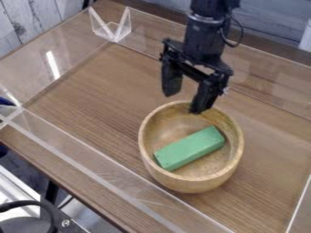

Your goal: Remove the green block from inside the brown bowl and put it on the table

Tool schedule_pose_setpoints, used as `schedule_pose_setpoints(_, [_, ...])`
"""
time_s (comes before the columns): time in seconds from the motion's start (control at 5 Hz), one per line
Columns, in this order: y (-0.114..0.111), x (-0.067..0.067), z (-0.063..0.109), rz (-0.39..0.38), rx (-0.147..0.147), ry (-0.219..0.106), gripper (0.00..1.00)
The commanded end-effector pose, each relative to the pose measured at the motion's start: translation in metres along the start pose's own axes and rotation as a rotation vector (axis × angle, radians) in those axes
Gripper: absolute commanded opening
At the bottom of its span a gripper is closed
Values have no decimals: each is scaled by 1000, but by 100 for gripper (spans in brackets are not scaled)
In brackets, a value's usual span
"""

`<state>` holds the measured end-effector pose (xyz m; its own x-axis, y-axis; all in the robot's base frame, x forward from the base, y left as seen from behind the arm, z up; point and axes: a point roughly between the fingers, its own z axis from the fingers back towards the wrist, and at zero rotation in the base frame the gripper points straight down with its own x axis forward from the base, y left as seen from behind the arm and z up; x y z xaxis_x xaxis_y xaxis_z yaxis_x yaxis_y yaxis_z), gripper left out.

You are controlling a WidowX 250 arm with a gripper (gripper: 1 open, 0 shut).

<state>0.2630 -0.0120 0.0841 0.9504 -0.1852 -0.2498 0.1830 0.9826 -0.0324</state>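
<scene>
While the table (85,109) spreads out beneath the gripper (188,98), the bowl (151,157) sits on it, its far rim just below those jaws. They're spread wide, with nothing between them. Down inside the bowl, on the near side of the gripper and apart from it, lies the green block (190,148), slanting.

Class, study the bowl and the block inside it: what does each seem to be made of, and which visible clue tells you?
The brown bowl looks like smooth wood, lightly polished, judging by its warm tan colour and soft sheen; tinted plastic is possible. The green block could be painted wood or plastic: its colour is even, its faces flat, with no grain visible.
</scene>
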Motion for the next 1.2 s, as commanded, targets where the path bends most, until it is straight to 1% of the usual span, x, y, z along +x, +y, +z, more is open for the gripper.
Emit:
schedule_pose_setpoints(0.0, [-2, 4, 6, -74, -13, -25, 100])
schedule_pose_setpoints(0.2, [-3, 5, 0, -121, -34, -1, 100])
schedule_pose_setpoints(0.4, [-7, -8, -2, -100, 5, -29, 100])
schedule_pose_setpoints(0.6, [-10, -23, -12, -75, 40, -38, 100])
schedule_pose_setpoints(0.8, [-8, -26, -23, -63, 28, -75, 0])
schedule_pose_setpoints(1.0, [-7, -28, -24, -59, 12, -121, 100])
